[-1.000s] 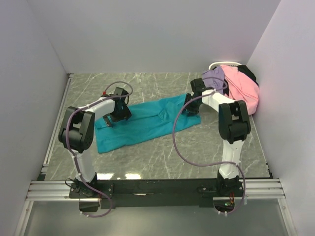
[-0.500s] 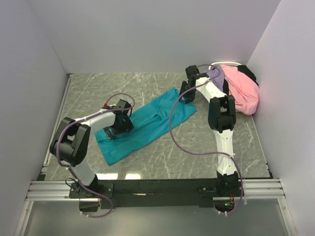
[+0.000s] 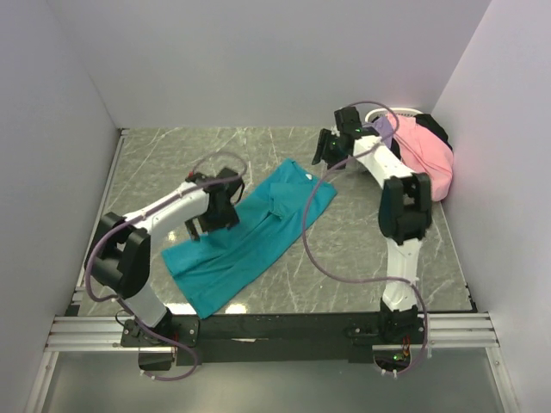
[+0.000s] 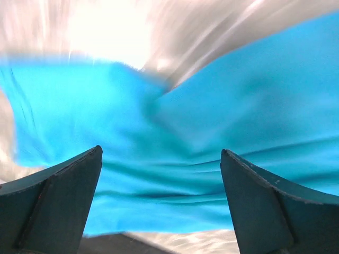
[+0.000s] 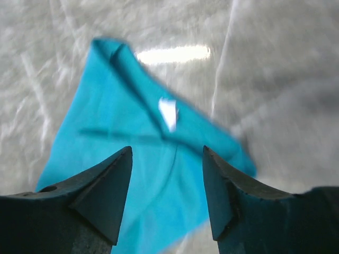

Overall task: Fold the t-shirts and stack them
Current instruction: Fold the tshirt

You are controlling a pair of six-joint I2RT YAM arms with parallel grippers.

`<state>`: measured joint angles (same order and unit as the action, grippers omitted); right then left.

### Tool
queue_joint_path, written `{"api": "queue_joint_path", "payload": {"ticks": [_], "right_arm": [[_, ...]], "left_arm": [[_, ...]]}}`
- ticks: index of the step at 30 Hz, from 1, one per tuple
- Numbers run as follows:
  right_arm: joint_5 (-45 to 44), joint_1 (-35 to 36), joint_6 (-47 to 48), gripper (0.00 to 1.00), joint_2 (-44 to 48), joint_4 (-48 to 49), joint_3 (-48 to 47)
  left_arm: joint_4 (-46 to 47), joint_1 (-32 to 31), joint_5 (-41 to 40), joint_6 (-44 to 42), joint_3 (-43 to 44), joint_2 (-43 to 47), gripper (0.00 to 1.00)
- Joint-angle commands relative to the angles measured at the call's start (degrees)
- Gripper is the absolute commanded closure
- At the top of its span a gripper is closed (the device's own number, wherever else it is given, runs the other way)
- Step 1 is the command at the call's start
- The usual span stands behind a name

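On tabletop (image 3: 172, 155): one teal t-shirt (image 3: 258, 237)

Bare bench (image 3: 172, 155) at far left and near right gives passage; the teal t-shirt (image 3: 258, 232) crosses the middle diagonally; the pile of t-shirts (image 3: 426, 159) fills the far-right corner.

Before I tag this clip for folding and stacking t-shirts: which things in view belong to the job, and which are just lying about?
Job:
- teal cloth t-shirt, spread out
- pink cloth shirt, crumpled
- lavender cloth shirt
- black cloth shirt, heaped with the last two at the far right

Lying about:
- white wire-rimmed basket, its rim showing behind that heap
- grey marbled table
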<state>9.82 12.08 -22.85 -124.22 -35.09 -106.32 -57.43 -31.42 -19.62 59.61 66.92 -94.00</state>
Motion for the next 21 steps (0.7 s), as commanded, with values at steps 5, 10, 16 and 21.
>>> {"api": "queue_joint_path", "payload": {"ticks": [5,10,16,21], "right_arm": [[-0.16,-1.18,-0.69,0.36,27.26,12.05,25.26],[4.23,-1.09,-3.51,0.35,35.62,15.66,40.03],[6.25,-1.18,-7.82,0.35,36.95,22.95,49.45],[8.02,-1.18,-9.75,0.36,31.86,26.12,50.07]], "left_arm": [[14.88,1.62,-7.38,-21.02,17.01,1.37,0.01],[20.5,5.66,9.75,-30.15,25.1,-8.82,0.01],[29.39,8.65,25.83,-35.43,33.44,-20.16,0.03],[24.48,9.79,29.45,-40.18,46.18,-31.05,0.03]]}}
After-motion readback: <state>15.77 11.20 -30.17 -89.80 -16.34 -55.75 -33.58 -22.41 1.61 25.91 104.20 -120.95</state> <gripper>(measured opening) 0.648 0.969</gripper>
